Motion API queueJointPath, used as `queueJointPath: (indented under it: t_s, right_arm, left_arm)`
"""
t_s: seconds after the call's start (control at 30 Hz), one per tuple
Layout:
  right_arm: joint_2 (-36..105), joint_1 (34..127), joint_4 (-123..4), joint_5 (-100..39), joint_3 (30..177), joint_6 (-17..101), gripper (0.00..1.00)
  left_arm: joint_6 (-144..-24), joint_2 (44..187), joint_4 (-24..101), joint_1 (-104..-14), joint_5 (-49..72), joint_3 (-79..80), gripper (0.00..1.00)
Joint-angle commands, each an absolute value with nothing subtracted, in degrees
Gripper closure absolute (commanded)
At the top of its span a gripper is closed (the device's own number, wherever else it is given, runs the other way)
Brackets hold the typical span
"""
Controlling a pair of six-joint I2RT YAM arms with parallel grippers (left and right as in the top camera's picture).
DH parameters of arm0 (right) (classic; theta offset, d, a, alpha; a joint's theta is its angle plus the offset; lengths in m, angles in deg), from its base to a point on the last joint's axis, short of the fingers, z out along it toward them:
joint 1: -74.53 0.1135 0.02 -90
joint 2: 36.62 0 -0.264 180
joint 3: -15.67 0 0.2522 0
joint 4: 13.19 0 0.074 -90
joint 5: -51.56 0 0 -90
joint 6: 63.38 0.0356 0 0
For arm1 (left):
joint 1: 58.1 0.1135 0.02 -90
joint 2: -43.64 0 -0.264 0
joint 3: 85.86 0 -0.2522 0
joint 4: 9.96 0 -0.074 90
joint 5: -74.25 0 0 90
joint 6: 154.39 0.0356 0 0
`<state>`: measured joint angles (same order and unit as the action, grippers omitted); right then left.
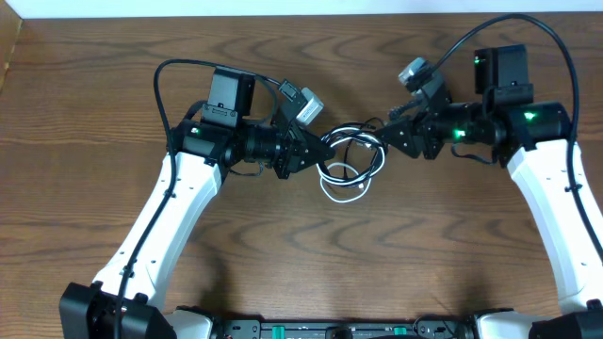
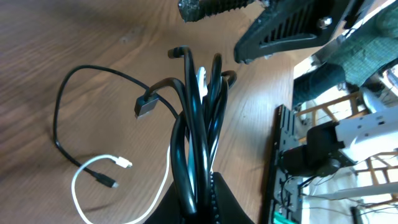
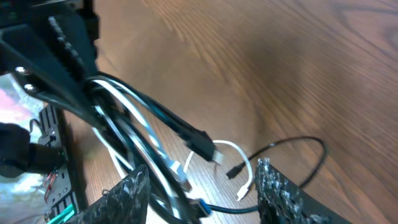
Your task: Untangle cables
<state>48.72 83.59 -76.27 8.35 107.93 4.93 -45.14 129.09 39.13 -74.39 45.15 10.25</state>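
The cables hang as one tangled bundle between my two grippers above the table. Black cable (image 1: 353,141) strands run from my left gripper (image 1: 316,155), which is shut on them (image 2: 186,124). The white cable (image 1: 341,196) loops down onto the wood (image 2: 78,186) beside a loose black loop with small plugs. My right gripper (image 1: 386,135) stands open at the bundle's other end. In the right wrist view its jaws (image 3: 202,190) are spread around black (image 3: 168,118) and white (image 3: 233,149) strands without pinching them.
The wooden table (image 1: 452,254) spreads all round. A black rail (image 2: 283,155) runs along its front edge. Each arm's own thick black wire (image 1: 165,85) arches over the wrist. Furniture stands beyond the table edge (image 2: 348,99).
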Motion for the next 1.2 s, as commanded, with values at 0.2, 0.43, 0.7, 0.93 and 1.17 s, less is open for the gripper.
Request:
queueJointPath:
  t_s: [0.2,0.43,0.7,0.93,1.17]
  right_arm:
    - [49.4,85.6,-76.0,9.9,108.1,2.5,0.5]
    - [53.5,86.6,-75.2,8.5,108.1,2.6,0.55]
    - [58.3,86.7,-69.4,6.5,108.1,8.4,0.6]
    - [59.7,89.7,-68.9,6.5,108.1,8.9,0.61]
    - [59.8,92.2,-67.0,-4.2,108.1,21.3,0.62]
  left_arm:
    - [-40.9,129.4,39.5,-74.5,42.7,9.8,0.93]
    - [-41.3,129.4,39.8,-74.5,44.3,9.8,0.93]
    - [-46.5,129.4,40.9,-74.6,51.8,9.8,0.93]
    - [-51.4,129.4,40.9,-74.6,53.3,9.8,0.93]
    - [-58.7,129.4,37.8,-74.6,53.3,9.8,0.93]
